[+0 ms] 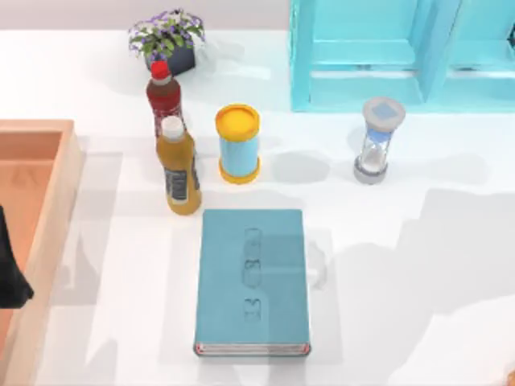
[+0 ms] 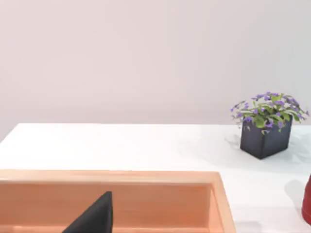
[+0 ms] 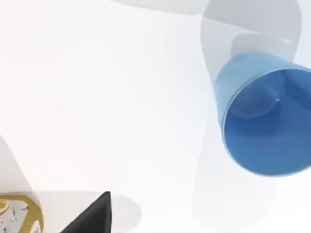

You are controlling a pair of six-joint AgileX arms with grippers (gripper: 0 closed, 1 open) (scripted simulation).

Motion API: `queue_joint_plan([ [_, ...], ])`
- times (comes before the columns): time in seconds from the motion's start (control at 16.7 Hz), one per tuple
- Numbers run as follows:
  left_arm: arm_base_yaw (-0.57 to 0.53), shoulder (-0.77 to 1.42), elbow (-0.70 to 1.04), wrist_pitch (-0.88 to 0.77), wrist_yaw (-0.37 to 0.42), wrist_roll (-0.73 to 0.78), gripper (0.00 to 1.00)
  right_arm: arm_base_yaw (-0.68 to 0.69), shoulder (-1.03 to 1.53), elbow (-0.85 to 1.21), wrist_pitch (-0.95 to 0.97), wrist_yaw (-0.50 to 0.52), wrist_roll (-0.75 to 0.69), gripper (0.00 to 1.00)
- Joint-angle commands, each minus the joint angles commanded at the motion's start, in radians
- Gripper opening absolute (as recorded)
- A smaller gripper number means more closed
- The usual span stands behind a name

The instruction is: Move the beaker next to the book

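Two arms share this worktop (image 1: 451,265), and neither hand has anything in it yet. Our left arm (image 1: 10,273) sits parked over the wooden tray (image 1: 56,201), well to the left of the book (image 1: 253,281); whether its hand is apart or together we cannot tell. A dark finger (image 3: 92,216) is all we see of our right hand, so we cannot tell its state either.

In the right wrist view the beaker (image 3: 265,116) stands upright and free on bare white surface, its open mouth towards the camera, clear of the dark finger. How it lies relative to the book we cannot tell. The book lies flat, with its pale page edge at the near end. Behind it stand an orange juice bottle (image 1: 179,167), a red bottle (image 1: 166,95) and a light-blue cylinder with yellow ends (image 1: 238,143); the hourglass (image 1: 378,141) is farther right of the book.

We judge the step in hand to be the approach to the beaker. To do it well, we should centre the right hand over the rim, come down with the fingers spread wider than the cup, and close gently on the wall, since a thin cup may tip or slip. For the placement, the bare surface to the right of the book looks the safest spot, away from the bottles.
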Motion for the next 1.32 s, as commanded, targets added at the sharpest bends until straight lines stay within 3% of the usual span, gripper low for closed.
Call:
queue_joint_plan([
  [0.54, 0.0, 0.0, 0.0, 0.0, 0.0, 0.0, 1.0, -0.001, 0.086, -0.245, 0.335, 0.001, 0.003, 1.0],
  [0.9, 0.0, 0.0, 0.0, 0.0, 0.0, 0.0, 1.0, -0.002, 0.096, -0.273, 0.367, 0.001, 0.003, 1.0],
  [1.32, 0.0, 0.0, 0.0, 0.0, 0.0, 0.0, 1.0, -0.002, 0.096, -0.273, 0.367, 0.001, 0.003, 0.47],
])
